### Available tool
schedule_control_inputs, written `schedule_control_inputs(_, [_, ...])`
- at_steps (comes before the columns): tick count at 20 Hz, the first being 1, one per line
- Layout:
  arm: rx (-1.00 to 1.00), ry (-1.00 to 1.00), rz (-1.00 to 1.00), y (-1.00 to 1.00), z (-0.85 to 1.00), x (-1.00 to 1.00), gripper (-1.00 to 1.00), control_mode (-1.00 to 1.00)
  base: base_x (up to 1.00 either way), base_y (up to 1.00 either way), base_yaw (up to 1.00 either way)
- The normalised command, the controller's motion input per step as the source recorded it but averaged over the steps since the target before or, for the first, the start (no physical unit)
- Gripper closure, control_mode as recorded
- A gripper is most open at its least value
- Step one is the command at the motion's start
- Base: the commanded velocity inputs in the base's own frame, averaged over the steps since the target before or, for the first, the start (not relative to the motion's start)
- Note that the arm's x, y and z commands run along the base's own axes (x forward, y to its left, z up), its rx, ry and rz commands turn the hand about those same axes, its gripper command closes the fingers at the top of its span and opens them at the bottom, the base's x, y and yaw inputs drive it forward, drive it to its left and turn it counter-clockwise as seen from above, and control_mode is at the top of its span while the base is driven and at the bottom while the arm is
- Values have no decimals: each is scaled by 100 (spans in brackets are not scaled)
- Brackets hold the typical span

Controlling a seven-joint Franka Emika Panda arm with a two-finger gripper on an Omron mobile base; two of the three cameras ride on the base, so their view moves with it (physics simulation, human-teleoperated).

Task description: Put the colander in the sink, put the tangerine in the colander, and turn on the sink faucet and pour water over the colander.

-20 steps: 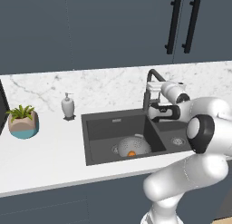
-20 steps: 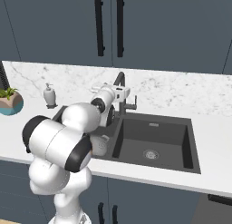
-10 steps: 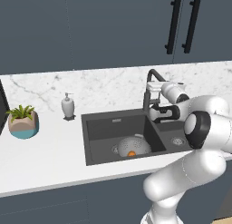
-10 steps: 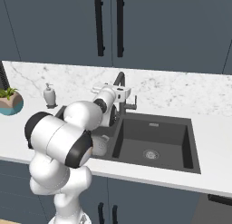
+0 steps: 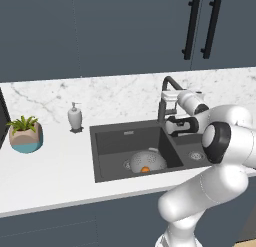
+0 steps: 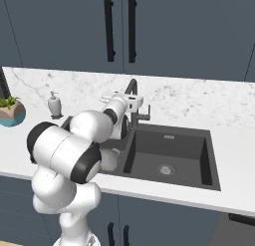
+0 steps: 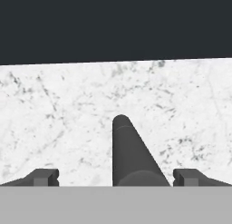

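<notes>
Hand view: the gripper (image 7: 116, 177) has its jaws spread wide, with the sink faucet (image 7: 129, 155) standing between them. In the left base view, the tangerine (image 5: 145, 169) sits in the colander (image 5: 147, 160) inside the sink (image 5: 112, 141).

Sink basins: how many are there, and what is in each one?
2. The left basin holds the colander with the tangerine inside. The right basin holds nothing but its drain.

Colander (image 5: 146, 160): one
Tangerine (image 5: 145, 169): one
Sink (image 5: 131, 134): one, two basins
Faucet (image 5: 165, 97): one
Soap dispenser (image 5: 75, 117): one
Potted plant (image 5: 25, 133): one
Cabinet handles (image 5: 188, 28): four
</notes>
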Motion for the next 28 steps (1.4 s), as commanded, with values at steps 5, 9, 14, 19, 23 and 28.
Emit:
schedule_control_inputs(5, [0, 0, 0, 16, 0, 0, -100, -100, 0, 0, 0])
schedule_control_inputs(9, [0, 0, 0, 22, 0, 0, -100, -100, 0, 0, 0])
schedule_control_inputs(14, [0, 0, 0, 30, 0, 1, -100, -100, 0, 0, 0])
schedule_control_inputs(19, [0, 0, 0, 31, 0, 2, -100, -100, 0, 0, 0])
schedule_control_inputs(23, [0, 0, 0, 38, 0, 9, -100, -100, 0, 0, 0])
schedule_control_inputs(28, [0, 0, -1, 38, 0, 10, -100, -100, 0, 0, 0])
